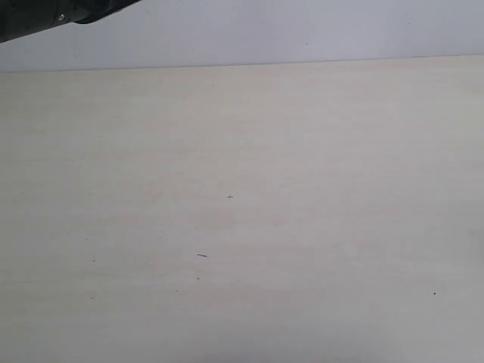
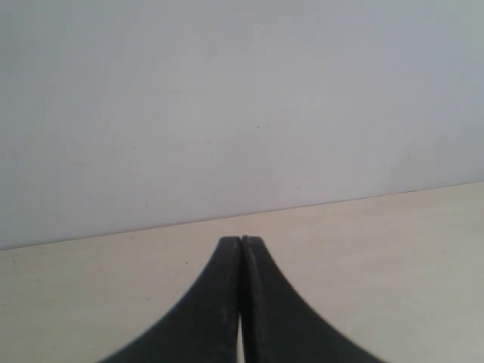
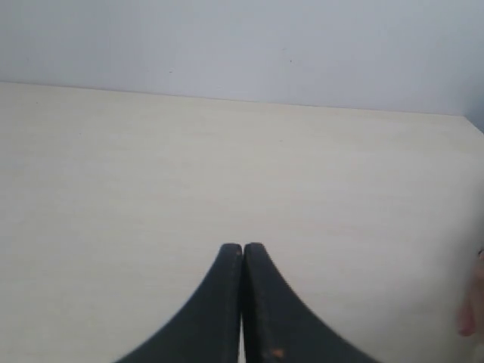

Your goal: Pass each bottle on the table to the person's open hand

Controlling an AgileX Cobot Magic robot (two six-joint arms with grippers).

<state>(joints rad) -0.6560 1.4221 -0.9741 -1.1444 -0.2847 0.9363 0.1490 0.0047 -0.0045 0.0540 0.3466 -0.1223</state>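
While no bottle is showing in any view, ahead of either hand, the pictures are not settling whether the handovers are all finished or not yet begun. The left hand (image 2: 241, 242) and the right hand (image 3: 242, 248) are both pressing their smooth, black, curved tips together on nothing. The desk (image 1: 302, 151) is looking flat, matte, pale beige and faintly speckled.

No text, label, brand, number or sign can be read in any of the views. The pale desk (image 1: 318, 151) shows only a few tiny dark specks (image 1: 230, 197), which form no letters or figures. The plain wall (image 1: 302, 30) behind it is unmarked.
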